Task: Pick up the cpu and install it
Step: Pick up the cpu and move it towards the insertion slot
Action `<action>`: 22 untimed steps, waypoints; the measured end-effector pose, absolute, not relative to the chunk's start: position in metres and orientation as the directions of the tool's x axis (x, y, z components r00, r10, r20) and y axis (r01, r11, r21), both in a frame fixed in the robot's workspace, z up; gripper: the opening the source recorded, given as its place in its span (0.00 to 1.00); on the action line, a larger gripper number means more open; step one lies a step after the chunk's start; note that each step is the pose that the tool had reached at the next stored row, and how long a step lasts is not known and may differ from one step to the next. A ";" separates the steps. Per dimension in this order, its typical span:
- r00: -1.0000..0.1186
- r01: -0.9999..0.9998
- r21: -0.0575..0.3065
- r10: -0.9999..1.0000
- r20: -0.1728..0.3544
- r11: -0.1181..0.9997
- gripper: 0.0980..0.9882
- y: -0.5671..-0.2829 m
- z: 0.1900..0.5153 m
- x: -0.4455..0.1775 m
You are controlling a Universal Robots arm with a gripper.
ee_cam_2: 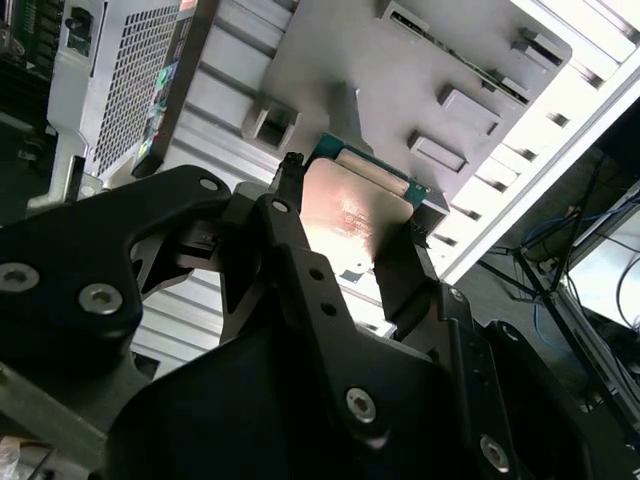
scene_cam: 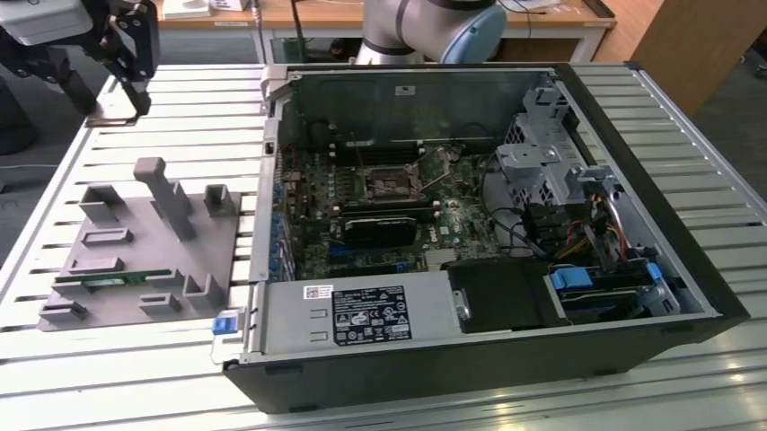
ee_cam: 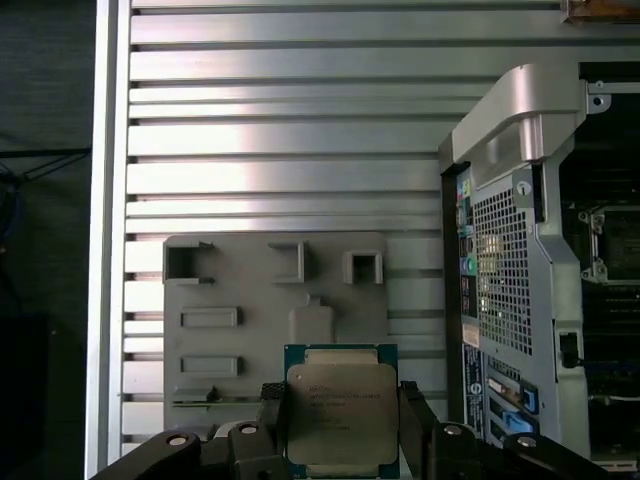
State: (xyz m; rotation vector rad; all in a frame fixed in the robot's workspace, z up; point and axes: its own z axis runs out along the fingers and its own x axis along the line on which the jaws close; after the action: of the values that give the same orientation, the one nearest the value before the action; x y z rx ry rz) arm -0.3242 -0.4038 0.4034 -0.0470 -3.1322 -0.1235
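Over slatted table (ee_cam: 300, 100), tool (ee_cam: 342, 425) clamped on cpu (ee_cam: 340, 400) edges, grey parts tray (ee_cam: 250, 290) and computer case (ee_cam: 505, 250) nearby

slatted metal table (scene_cam: 683, 117) | wooden desk (scene_cam: 314, 11) behind | dark grey floor (ee_cam: 45, 150)

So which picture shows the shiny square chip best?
The first wrist view: the cpu faces the camera flat-on, held between the jaws. The second wrist view shows it slanted and glary; the exterior view, just a small sliver.
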 end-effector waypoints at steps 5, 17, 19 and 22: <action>-1.000 0.030 0.079 0.030 0.008 0.996 0.49 -0.404 0.403 -0.313; -1.000 0.030 0.079 0.030 0.008 0.996 0.49 -0.404 0.402 -0.291; -1.000 0.030 0.079 0.030 0.008 0.996 0.49 -0.403 0.402 -0.287; -1.000 0.030 0.079 0.030 0.008 0.996 0.49 -0.403 0.402 -0.282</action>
State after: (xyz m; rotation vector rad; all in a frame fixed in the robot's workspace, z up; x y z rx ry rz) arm -0.2820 -0.4033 0.4022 -0.0471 -3.1322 -0.1236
